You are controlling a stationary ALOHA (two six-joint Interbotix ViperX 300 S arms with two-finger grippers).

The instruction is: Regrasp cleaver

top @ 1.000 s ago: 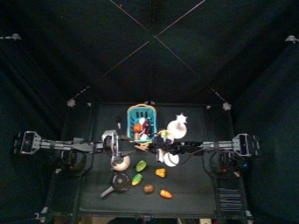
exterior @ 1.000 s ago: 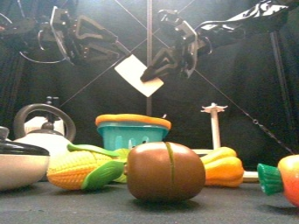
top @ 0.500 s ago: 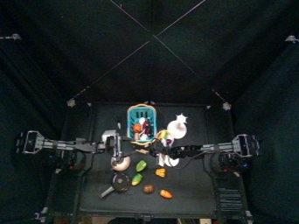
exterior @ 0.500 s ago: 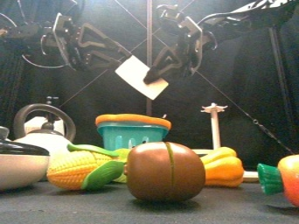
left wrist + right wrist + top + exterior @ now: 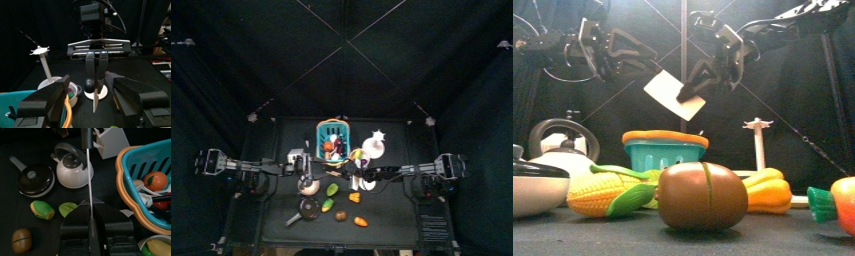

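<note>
So the right pincer (image 5: 700, 88) grips the cleaver (image 5: 671, 91) by its blade, high over the surface. Left pincer (image 5: 613, 55) waits wide beside it (empty), so the handover remains.

White cleaver (image 5: 668, 91), held aloft, blade tilted

Your cleaver (image 5: 668, 89) hangs above the basket (image 5: 664, 152), kettle (image 5: 564, 148) left, corn (image 5: 609, 192) in front.
</note>
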